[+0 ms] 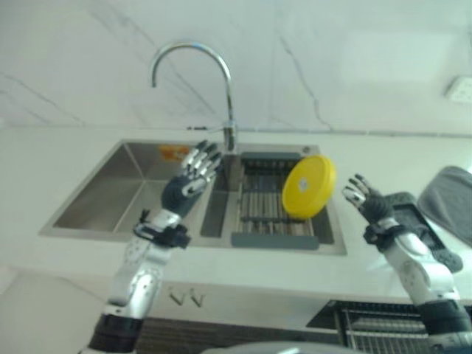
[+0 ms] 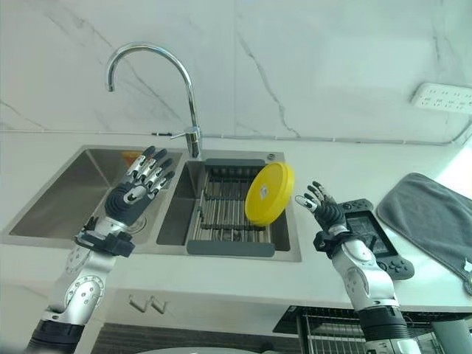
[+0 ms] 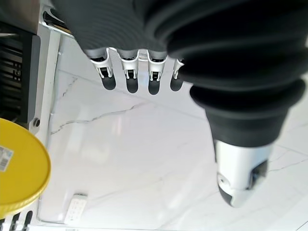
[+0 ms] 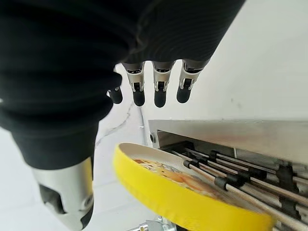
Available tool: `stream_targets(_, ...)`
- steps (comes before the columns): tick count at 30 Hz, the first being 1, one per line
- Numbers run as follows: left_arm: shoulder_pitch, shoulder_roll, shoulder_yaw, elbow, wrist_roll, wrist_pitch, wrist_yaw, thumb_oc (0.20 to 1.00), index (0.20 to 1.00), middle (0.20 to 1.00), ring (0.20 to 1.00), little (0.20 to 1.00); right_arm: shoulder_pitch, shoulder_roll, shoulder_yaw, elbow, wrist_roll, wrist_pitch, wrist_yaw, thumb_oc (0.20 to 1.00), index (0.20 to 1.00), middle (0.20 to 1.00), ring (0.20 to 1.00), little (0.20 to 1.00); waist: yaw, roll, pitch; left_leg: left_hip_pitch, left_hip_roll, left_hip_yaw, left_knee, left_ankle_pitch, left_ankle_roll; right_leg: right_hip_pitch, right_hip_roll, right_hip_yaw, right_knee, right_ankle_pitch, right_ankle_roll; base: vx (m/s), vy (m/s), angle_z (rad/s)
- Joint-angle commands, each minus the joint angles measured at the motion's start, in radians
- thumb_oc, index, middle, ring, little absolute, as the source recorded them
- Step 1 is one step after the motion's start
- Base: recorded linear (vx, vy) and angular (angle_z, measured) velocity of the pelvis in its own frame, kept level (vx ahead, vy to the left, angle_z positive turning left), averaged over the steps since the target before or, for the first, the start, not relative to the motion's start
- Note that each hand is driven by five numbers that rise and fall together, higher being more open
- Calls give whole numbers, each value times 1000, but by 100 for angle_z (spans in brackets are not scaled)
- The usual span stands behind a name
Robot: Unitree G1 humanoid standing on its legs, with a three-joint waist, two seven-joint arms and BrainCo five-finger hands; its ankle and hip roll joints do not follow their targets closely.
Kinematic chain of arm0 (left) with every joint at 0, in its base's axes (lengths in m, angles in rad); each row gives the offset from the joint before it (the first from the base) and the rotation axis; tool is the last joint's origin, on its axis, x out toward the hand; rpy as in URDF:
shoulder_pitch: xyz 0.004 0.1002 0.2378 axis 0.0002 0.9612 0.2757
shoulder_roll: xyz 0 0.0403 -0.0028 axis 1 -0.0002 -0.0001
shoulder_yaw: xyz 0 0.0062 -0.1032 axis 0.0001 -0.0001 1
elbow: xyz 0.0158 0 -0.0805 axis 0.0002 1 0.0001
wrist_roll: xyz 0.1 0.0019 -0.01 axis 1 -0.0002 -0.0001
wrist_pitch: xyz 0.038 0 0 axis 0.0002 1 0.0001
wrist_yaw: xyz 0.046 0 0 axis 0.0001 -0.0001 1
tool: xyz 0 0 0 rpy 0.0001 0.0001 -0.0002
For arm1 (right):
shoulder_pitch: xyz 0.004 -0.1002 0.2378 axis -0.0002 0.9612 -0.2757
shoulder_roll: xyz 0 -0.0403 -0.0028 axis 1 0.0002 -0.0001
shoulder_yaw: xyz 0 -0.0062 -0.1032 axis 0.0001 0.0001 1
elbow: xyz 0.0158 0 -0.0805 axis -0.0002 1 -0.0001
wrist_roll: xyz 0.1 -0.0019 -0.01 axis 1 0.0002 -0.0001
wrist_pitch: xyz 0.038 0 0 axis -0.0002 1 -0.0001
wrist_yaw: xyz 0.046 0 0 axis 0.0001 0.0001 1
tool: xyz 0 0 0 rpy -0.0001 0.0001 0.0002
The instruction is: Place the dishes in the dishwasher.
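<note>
Now the yellow plate (image 2: pixel 268 193) is leaning on edge in the sink rack (image 2: pixel 225 214), untouched, just beyond the right hand (image 2: pixel 324 209) and its spread fingers. Meanwhile the left hand (image 2: pixel 136 188) is hovering over the sink (image 2: pixel 55 195), fingers straight and empty.

Bright, even light from above; white marble wall (image 2: pixel 310 66) and countertop (image 2: pixel 221 273) nearly washed out. Glare streak on the chrome faucet (image 2: pixel 158 55) arch. Soft shadows inside the sink (image 2: pixel 66 188) basins, darker near the front wall. Wrist views: dark ribbed covers close and blurred, yellow plate (image 4: pixel 183 197) rim soft. Straight lines bow slightly at the edges.
</note>
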Motion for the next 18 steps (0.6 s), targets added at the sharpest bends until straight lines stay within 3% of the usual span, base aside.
stream_targets(1, -73, 13, -18, -5, 22, -57, 0, 1000, 1000, 1000, 1000, 1000, -130, 13, -21, 5, 80, 8, -11, 1000, 1000, 1000, 1000, 1000, 16, -18, 10, 22, -31, -33, 9, -77, 10, 67, -10, -36, 6, -75, 8, 1, -4, 5)
stream_targets(6, -76, 17, -27, -5, 21, -54, 10, 1000, 1000, 1000, 1000, 1000, -143, 15, -10, 29, 105, 44, -45, 1000, 1000, 1000, 1000, 1000, 22, -18, 12, 24, -31, -34, 9, -76, 8, 72, -10, -40, 6, -76, 8, 12, -3, 7)
stream_targets(18, -88, 16, -35, -3, 21, -49, 28, 1000, 1000, 1000, 1000, 1000, -177, 14, 11, 63, 106, 57, -58, 1000, 1000, 1000, 1000, 1000, 29, -18, 11, 24, -30, -38, 9, -73, 7, 76, -9, -45, 6, -78, 5, 1, 0, 0)
